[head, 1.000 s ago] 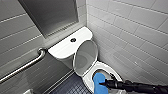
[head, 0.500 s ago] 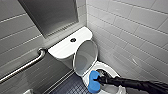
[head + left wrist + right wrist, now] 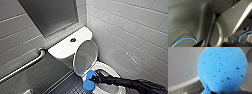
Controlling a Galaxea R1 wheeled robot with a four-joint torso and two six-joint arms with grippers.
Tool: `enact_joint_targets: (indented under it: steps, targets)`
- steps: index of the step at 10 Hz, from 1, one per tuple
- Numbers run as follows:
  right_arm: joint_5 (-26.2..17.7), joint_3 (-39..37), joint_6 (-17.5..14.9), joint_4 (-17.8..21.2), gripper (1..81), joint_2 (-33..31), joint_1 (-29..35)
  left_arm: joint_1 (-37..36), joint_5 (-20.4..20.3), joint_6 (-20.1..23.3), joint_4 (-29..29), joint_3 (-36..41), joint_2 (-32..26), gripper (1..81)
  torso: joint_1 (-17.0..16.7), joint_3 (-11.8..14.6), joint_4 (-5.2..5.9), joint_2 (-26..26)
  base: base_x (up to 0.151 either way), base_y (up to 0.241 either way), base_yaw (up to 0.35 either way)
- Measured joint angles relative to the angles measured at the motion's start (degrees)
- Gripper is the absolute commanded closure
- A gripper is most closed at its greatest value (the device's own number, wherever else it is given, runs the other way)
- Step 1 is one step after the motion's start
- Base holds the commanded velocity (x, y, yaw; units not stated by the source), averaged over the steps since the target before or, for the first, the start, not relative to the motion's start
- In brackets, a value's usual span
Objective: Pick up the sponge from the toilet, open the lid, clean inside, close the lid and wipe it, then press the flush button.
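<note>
The white toilet (image 3: 107, 67) stands in the corner with its lid (image 3: 86, 58) raised, leaning back toward the tank (image 3: 62, 48). The dark flush button (image 3: 73, 39) sits in the middle of the tank top. My right arm reaches in from the lower right, and my right gripper (image 3: 94, 79) is shut on the blue sponge (image 3: 89, 82) at the bowl's near-left rim. In the right wrist view the sponge (image 3: 223, 69) looms large against the white toilet. The left wrist view has dark robot parts and blue cables; my left gripper holds nothing.
A metal grab bar (image 3: 30, 63) runs along the left tiled wall. A dark panel (image 3: 50, 15) hangs above the tank. White wall tiles (image 3: 135, 32) close in on the right. Dark blue floor tiles (image 3: 71, 86) lie left of the bowl.
My right gripper with the sponge has slid a little left in the head view, along the bowl's rim. The lid stays raised.
</note>
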Motion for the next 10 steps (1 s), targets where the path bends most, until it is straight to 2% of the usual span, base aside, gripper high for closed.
enact_joint_targets:
  steps: [1, 5, 8, 10]
  targets:
    - [-0.16, -1.02, 0.0, -1.34, 81.1, 0.74, -0.3, 0.0, 0.02, 0.0, 0.0, 0.0, 0.05, 1.0, 0.0, 0.0, 0.0, 0.0, 0.0, 0.0, 0.0]
    - [4.39, -1.87, -0.02, -3.72, 81.1, 0.74, -2.84, 0.0, 0.0, 0.0, 0.0, 0.0, 0.11, 1.0, 0.0, 0.0, 0.0, 0.0, 0.0, 0.0, 0.0]
    - [1.33, 7.69, -0.04, -4.43, 81.1, -5.92, -5.05, 0.0, 0.02, 0.0, 0.01, 0.0, 0.11, 1.0, 0.0, 0.0, 0.0, 0.0, 0.0, 0.0, 0.0]
    - [1.05, 11.85, -0.04, -4.44, 81.1, -10.29, -6.67, 0.0, -0.02, 0.0, 0.0, 0.0, 0.11, 1.0, 0.0, 0.0, 0.0, 0.0, 0.0, 0.0, 0.0]
